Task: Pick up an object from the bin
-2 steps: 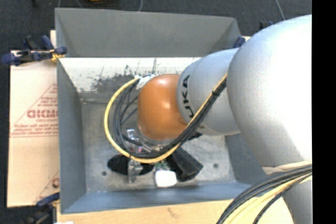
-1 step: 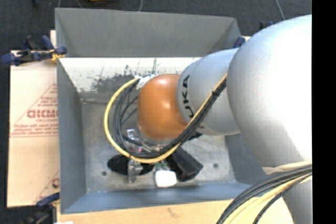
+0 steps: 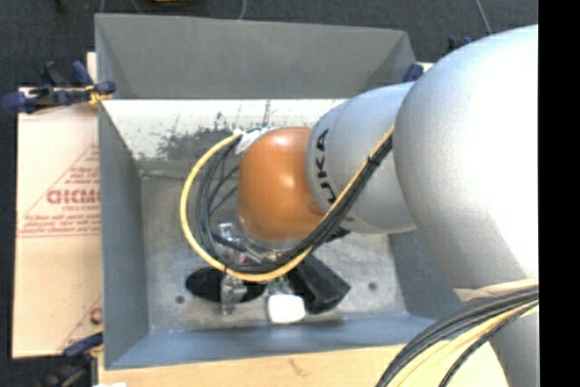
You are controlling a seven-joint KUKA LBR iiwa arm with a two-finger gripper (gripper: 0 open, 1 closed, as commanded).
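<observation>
Camera view: the grey bin [image 3: 118, 222] sits in the middle. The arm [image 3: 453, 149] comes in from the right and bends down into the bin's near half. Its wrist wears a rounded orange cover [image 3: 276, 186]. Black and yellow cables [image 3: 193, 195] loop out from the cover's left side and curve back under it.

Below the cover, the gripper [image 3: 234, 293] is low over the floor, close to the near wall and a little left of the bin's middle. The cover and cables hide most of it, so I cannot tell whether it is spread, pressed together or pinching anything.

3 small things lie around it on the near part of the floor. A flat black scrap [image 3: 204, 285] lies just to its left, touching it or nearly so. A white lump [image 3: 286, 309] lies just to its right, hard by the near wall. A black wedge [image 3: 323, 284] lies beyond the lump, further right and slightly further back, partly under the arm. The lump and the wedge sit close together, and I cannot tell if they touch. The gripper stands between the scrap and the lump. Nothing can be seen held in it.

The floor's far left part is bare grey metal with dark specks. The pale back slope [image 3: 181, 136] shows dark scuffs.
</observation>
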